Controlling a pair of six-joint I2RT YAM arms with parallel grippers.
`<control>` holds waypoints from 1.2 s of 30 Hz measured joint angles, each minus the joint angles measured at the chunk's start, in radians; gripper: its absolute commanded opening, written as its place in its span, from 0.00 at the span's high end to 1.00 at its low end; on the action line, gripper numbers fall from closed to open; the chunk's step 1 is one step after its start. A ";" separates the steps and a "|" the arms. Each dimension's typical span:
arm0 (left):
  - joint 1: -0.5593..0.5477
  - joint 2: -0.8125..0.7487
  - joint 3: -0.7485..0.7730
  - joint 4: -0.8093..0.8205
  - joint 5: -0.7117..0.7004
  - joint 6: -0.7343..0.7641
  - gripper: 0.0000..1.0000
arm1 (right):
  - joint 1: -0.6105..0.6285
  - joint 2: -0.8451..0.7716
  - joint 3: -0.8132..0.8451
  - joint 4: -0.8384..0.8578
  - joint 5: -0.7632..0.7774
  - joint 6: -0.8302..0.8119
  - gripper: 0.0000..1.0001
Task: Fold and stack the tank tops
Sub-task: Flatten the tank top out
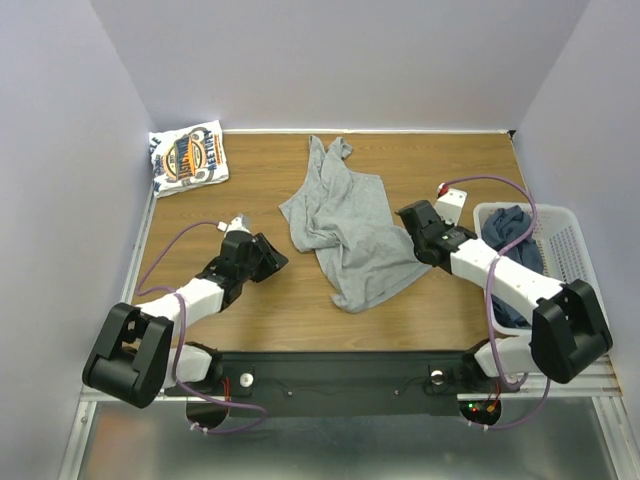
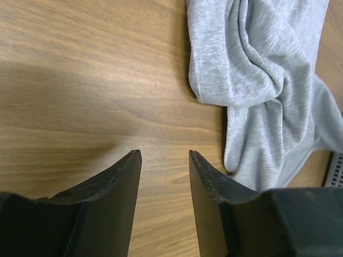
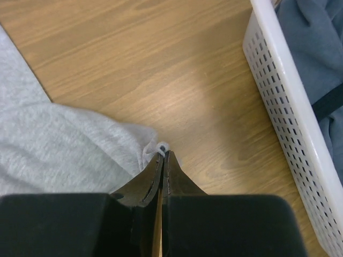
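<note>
Overhead, the grey tank top (image 1: 350, 235) lay crumpled mid-way across the table (image 1: 270, 310), and the printed tank top (image 1: 188, 158) sat folded far left. Left wrist: the left gripper (image 2: 165, 155) hung over wood beside it, fingers apart. Right wrist: the right gripper (image 3: 162, 155) was clamped on its right hem. Flattening seemed in hand; next, the left should seize an opposite edge.

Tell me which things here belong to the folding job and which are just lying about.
Job: grey tank top; printed white tank top, folded; dark blue tops.
Lying about: white mesh basket holding the blue ones.
</note>
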 measured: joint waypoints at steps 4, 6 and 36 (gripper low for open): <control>-0.032 0.000 -0.008 0.002 0.018 0.020 0.48 | -0.008 0.047 0.000 0.000 -0.002 0.005 1.00; -0.072 0.000 -0.008 0.008 0.032 0.035 0.47 | -0.010 0.068 0.000 -0.001 -0.007 0.008 1.00; -0.520 0.295 0.152 0.119 0.051 0.072 0.40 | -0.030 0.054 0.043 -0.004 -0.028 -0.018 1.00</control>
